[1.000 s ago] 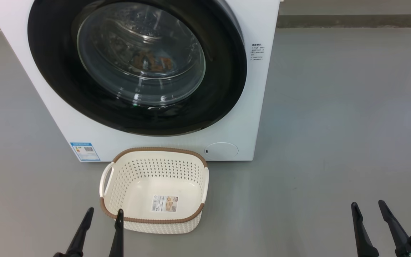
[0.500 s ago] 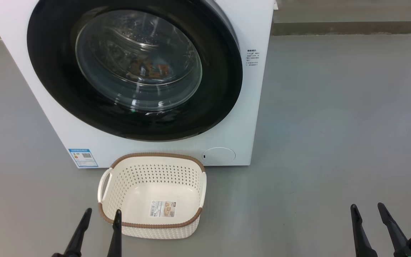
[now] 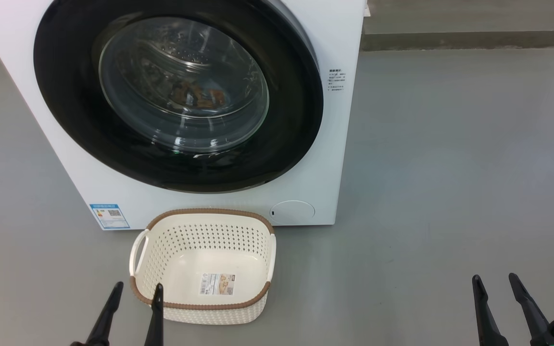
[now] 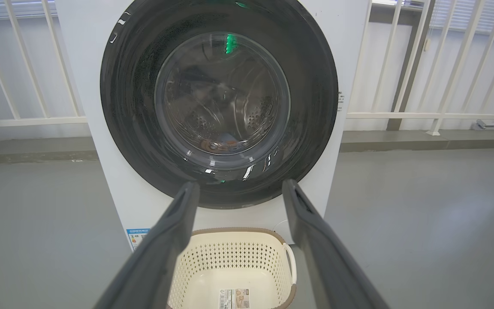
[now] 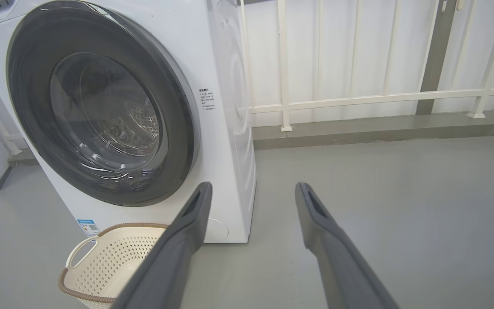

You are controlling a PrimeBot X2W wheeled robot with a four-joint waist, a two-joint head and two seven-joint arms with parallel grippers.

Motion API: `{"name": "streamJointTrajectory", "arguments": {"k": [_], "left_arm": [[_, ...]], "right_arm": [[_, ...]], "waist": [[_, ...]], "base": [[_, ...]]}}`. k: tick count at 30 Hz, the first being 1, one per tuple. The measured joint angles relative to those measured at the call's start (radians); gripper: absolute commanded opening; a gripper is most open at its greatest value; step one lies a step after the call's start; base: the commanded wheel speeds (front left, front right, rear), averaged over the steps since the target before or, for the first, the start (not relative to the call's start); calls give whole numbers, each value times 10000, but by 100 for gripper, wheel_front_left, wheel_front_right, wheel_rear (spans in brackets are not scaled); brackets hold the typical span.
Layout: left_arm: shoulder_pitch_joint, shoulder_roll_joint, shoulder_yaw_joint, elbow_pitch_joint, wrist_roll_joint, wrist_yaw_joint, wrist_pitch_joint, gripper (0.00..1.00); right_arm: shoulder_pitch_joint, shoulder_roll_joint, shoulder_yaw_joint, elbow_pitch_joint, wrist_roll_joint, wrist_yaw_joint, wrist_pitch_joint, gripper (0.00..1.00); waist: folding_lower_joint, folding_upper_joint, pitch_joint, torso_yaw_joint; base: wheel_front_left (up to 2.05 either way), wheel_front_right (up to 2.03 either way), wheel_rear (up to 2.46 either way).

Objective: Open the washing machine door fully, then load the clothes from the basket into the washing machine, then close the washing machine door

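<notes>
Nearest the robot, the left gripper (image 3: 138, 286), two long dark fingers, hovers just in front of the near left corner of a small rectangular cream-white perforated plastic basket (image 3: 209, 212) with a brown woven-look rim. Its fingers are spread wide and carry nothing. The right gripper (image 3: 494, 278) hangs well to the basket's right over bare grey floor (image 3: 450, 168), also spread wide and empty.

The basket sits upright on the floor and holds no laundry; a paper label shows on its bottom.

Directly behind the basket, almost touching it, stands the big white boxy front-loading washing machine (image 3: 339, 144). Its large round door (image 3: 176, 125), with a glossy black rim around bulging clear glass, lies flush against the front and looks shut. Through the glass, above and beyond the basket, an orange-brown printed patch of the clothes (image 3: 199, 95) rests inside the steel drum.

Far behind the basket runs a white metal railing (image 5: 358, 98).

Judged from this, loading is done and the door is closed, so the task seems to be at its end. Any next move calls only for confirming the door is latched.
</notes>
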Motion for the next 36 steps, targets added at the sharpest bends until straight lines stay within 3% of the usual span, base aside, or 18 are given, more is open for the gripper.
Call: {"name": "streamJointTrajectory", "arguments": {"k": [2,3,13,19,23,36], "left_arm": [[0,0,-8,13,0,0,0,100],[1,-15,-21,82,0,0,12,0],[592,-270,-201,1043,-23,2,65,0],[582,-276,-165,1093,-708,2,236,0],[551,-274,-127,1133,-1160,2,326,0],[424,-263,50,1241,-2594,0,658,0]], "right_arm": [[0,0,0,0,0,0,0,100],[0,10,0,100,23,0,0,0],[7,259,2,1471,77,0,17,0],[4,278,2,1524,629,0,198,0],[-1,278,0,1567,1066,0,318,0],[-125,282,0,1670,2382,0,650,0]], "waist": [[1,0,4,-3],[0,0,3,-3],[2,0,7,-9],[24,0,9,-51],[6,0,39,-75],[2,0,99,-152]], "base": [[0,0,0],[0,0,0],[0,0,0],[0,0,0],[0,0,0],[0,0,0]]}}
